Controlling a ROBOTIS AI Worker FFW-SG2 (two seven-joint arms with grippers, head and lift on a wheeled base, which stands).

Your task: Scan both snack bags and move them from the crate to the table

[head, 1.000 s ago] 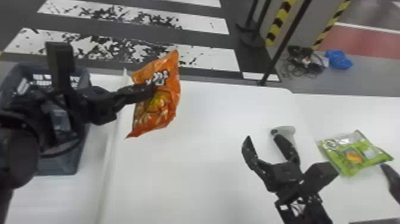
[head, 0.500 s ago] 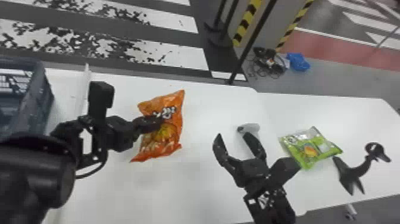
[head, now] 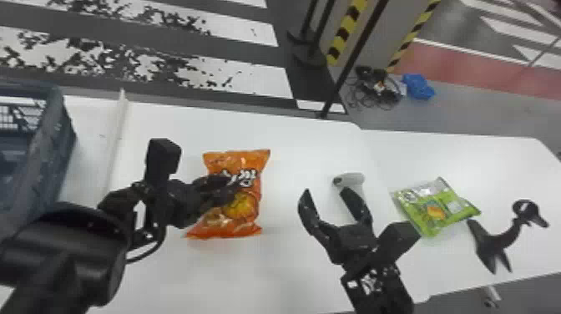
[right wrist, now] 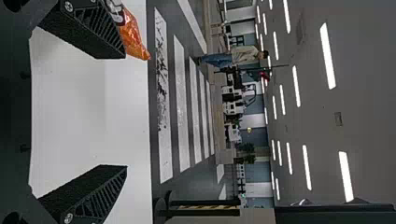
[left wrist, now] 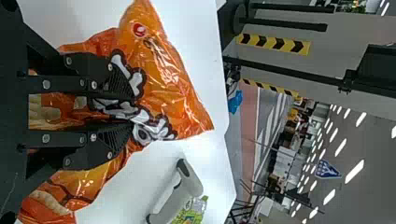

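Note:
The orange snack bag (head: 244, 208) is at the table's middle, low over the white top or on it; I cannot tell which. My left gripper (head: 234, 184) is shut on it. In the left wrist view the bag (left wrist: 163, 79) bulges around the gripper (left wrist: 132, 110). The green snack bag (head: 434, 206) lies flat farther right. A grey-white scanner (head: 352, 180) lies between the bags, partly behind one finger of my right gripper (head: 327, 192), which is open. The right wrist view has a corner of the orange bag (right wrist: 135, 42) beyond the open right gripper (right wrist: 124, 112).
The blue-grey crate (head: 62, 138) stands at the far left. A raised white strip (head: 114, 138) runs between it and the orange bag. A black stand (head: 496, 242) is on the right part of the white table (head: 292, 138). Dark poles rise behind the table.
My left gripper has brought the orange bag rightward, away from the crate, and lower towards the tabletop, turning it straighter. The head view has shifted, and my right gripper stays open.

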